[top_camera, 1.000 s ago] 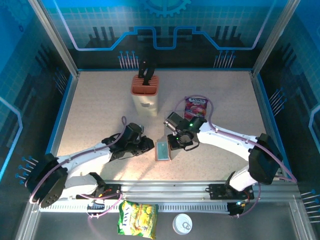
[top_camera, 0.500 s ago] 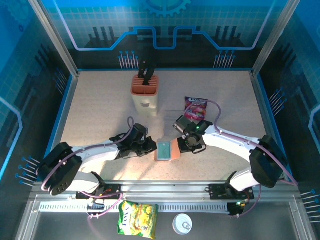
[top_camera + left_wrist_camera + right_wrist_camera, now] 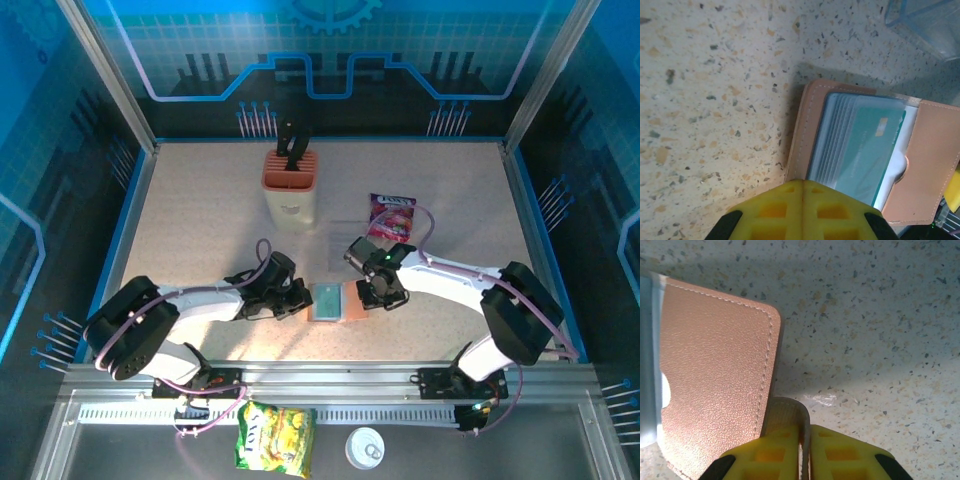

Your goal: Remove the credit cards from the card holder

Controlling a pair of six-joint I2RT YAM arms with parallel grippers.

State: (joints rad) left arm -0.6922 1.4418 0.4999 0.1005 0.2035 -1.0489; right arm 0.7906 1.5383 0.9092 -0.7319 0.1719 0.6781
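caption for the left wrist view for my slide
Open card holder with teal credit cards tucked inside, the left pincer shut at its edge, on a speckled table.

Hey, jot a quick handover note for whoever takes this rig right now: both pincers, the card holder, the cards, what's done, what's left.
Left pincer: shut, tips at one edge of the open card holder; I cannot tell whether it pinches anything.
Right pincer: opening at a brown edge of the card holder.
Credit cards: teal, stacked in the holder's pocket; holder lies open on the table between both pincers.
Done: holder open. Left: all cards to pull out.
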